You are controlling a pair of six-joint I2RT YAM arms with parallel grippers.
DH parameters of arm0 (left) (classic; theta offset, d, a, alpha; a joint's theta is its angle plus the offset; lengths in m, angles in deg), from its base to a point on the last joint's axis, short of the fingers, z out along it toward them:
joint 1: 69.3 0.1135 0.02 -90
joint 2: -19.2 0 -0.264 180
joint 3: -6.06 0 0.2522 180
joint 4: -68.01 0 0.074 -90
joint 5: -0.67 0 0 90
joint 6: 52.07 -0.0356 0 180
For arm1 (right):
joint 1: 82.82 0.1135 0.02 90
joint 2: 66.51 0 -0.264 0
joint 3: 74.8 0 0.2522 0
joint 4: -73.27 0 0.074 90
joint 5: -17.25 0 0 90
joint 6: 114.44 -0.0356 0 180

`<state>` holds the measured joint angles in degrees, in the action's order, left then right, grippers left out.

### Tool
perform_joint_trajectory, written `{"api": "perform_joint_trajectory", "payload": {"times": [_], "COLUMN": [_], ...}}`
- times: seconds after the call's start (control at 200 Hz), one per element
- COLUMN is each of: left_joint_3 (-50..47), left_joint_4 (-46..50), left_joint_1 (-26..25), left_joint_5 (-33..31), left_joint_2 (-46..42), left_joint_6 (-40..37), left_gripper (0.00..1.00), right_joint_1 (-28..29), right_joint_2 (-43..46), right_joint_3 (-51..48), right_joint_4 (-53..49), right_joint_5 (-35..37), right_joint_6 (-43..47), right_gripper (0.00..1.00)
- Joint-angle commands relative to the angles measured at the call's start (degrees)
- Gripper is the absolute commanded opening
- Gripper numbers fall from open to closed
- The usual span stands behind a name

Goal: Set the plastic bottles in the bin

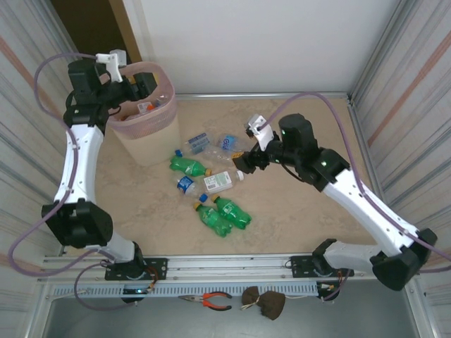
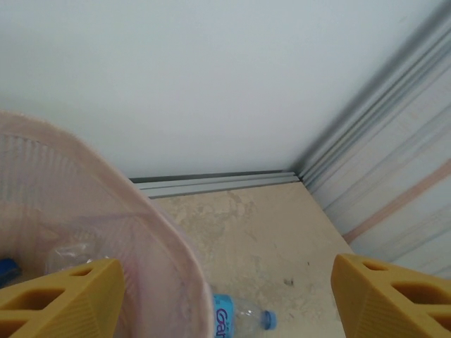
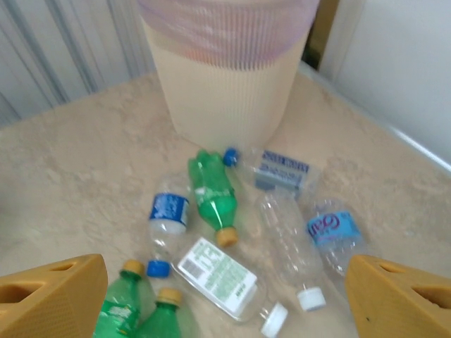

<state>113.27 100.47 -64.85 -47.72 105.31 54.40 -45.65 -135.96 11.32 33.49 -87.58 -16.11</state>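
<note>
The beige bin (image 1: pixel 144 134) with its pink liner stands at the back left, and a few bottles (image 1: pixel 146 107) lie inside it. My left gripper (image 1: pixel 146 86) hangs open over the bin's mouth with nothing between its yellow fingers (image 2: pixel 63 299); the liner rim (image 2: pixel 141 239) passes under it. Several plastic bottles lie on the table: a green one (image 3: pixel 211 193), a white-labelled clear one (image 3: pixel 222 278), a bare clear one (image 3: pixel 289 243) and a blue-labelled one (image 3: pixel 335 229). My right gripper (image 3: pixel 225 299) hovers open above this cluster (image 1: pixel 211 184), holding nothing.
Two more green bottles (image 1: pixel 224 215) lie nearer the front rail. A blue-labelled bottle (image 2: pixel 239 313) rests on the table just right of the bin. Corrugated walls (image 1: pixel 394 84) close in both sides. Pliers (image 1: pixel 210 301) lie below the front rail.
</note>
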Motion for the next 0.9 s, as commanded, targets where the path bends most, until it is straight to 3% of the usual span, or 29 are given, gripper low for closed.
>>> {"api": "perform_joint_trajectory", "payload": {"times": [0.0, 0.296, 0.576, 0.892], "left_joint_3": [-4.53, -15.32, -21.28, -22.62], "left_joint_4": [2.49, 3.03, 2.84, 3.45], "left_joint_1": [0.31, 0.28, -0.6, -1.53], "left_joint_5": [3.88, 4.99, 4.79, 4.98], "left_joint_2": [-4.76, -14.01, -18.8, -19.25], "left_joint_6": [-1.46, -0.35, 1.61, 1.74], "left_gripper": [0.77, 0.75, 0.74, 0.73], "right_joint_1": [-2.6, -11.53, -16.32, -18.71], "right_joint_2": [-4.76, -22.08, -37.21, -47.22], "right_joint_3": [2.96, 8.87, 17.5, 23.41], "right_joint_4": [-4.01, -5.59, -10.13, -15.2], "right_joint_5": [-1.15, -5.29, -0.88, -3.18], "right_joint_6": [2.87, 9.96, 19.97, 32.83], "right_gripper": [0.86, 0.75, 0.59, 0.58]}}
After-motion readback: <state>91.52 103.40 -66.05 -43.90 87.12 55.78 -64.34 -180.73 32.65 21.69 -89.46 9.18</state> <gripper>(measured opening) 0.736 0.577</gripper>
